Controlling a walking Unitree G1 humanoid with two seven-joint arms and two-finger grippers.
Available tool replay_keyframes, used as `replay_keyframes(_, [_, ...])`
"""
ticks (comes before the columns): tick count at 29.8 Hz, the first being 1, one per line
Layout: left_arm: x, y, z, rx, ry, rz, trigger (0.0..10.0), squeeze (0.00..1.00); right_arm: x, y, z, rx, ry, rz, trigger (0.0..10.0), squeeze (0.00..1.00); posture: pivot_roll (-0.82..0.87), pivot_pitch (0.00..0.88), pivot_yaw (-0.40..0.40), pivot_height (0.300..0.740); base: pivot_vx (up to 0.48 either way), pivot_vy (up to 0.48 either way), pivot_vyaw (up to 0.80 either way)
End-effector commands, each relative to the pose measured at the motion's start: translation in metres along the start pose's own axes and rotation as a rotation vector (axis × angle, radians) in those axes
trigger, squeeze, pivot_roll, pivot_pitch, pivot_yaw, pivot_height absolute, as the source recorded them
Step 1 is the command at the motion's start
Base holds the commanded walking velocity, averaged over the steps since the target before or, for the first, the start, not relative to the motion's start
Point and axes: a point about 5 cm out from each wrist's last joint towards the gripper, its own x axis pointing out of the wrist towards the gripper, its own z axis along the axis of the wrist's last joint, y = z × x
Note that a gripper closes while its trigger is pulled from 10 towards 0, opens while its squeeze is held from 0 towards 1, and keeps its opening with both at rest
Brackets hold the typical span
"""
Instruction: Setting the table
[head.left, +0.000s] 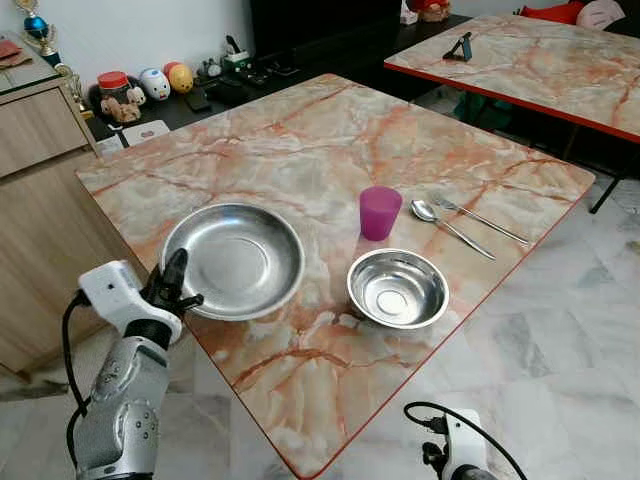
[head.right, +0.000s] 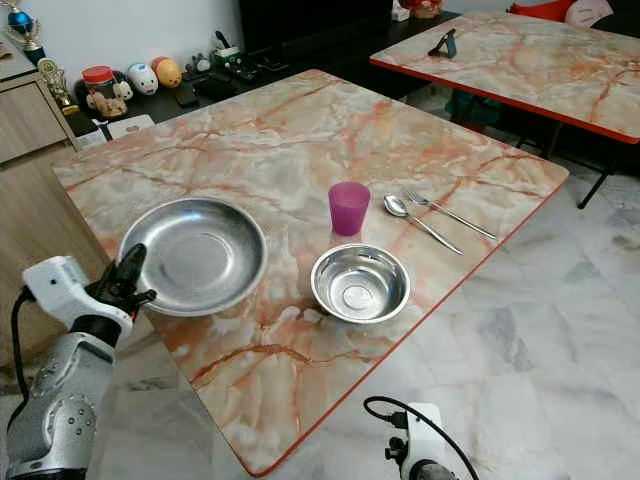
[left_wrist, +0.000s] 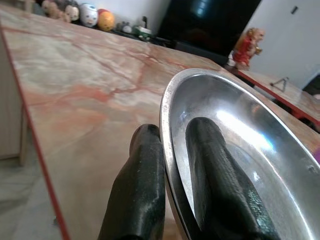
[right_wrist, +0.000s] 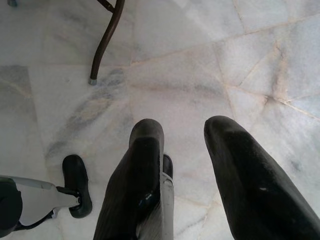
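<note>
At lower left of the frame our left hand (head.left: 178, 283) pinches the rim of the steel plate (head.left: 240, 258) above the table (head.left: 300, 150), seemingly to position it, while our right hand (right_wrist: 182, 150) hangs idle, fingers apart.

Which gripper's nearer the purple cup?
Left. The left gripper grips the big steel plate's rim, one dish from the purple cup. The right gripper hangs open below the table, over the floor.

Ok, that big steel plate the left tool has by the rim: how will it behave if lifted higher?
The steel plate is probably rigid and light, thin polished metal. The left tool pinches only its rim, so the smooth rim may slip, and the far side will likely droop.
</note>
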Motion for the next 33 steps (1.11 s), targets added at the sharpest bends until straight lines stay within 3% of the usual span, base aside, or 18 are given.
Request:
replay_keyframes(1, [-0.003,-0.001,0.005,0.021,-0.014,-0.013,10.0,0.00,0.000,0.000,-0.001,-0.002,0.007,0.002,10.0,0.00,-0.03,0.000,0.008,0.707,0.000,0.000,0.00])
replay_keyframes(7, [-0.007,0.000,-0.001,-0.064,-0.002,0.022,10.0,0.00,0.000,0.001,-0.002,-0.005,0.009,0.005,10.0,0.00,-0.03,0.000,0.011,0.707,0.000,0.000,0.00])
replay_keyframes(33, [-0.006,0.008,0.009,-0.082,-0.074,0.033,10.0,0.00,-0.002,0.002,-0.011,-0.010,0.020,0.008,10.0,0.00,-0.05,0.000,0.028,0.707,0.000,0.000,0.00])
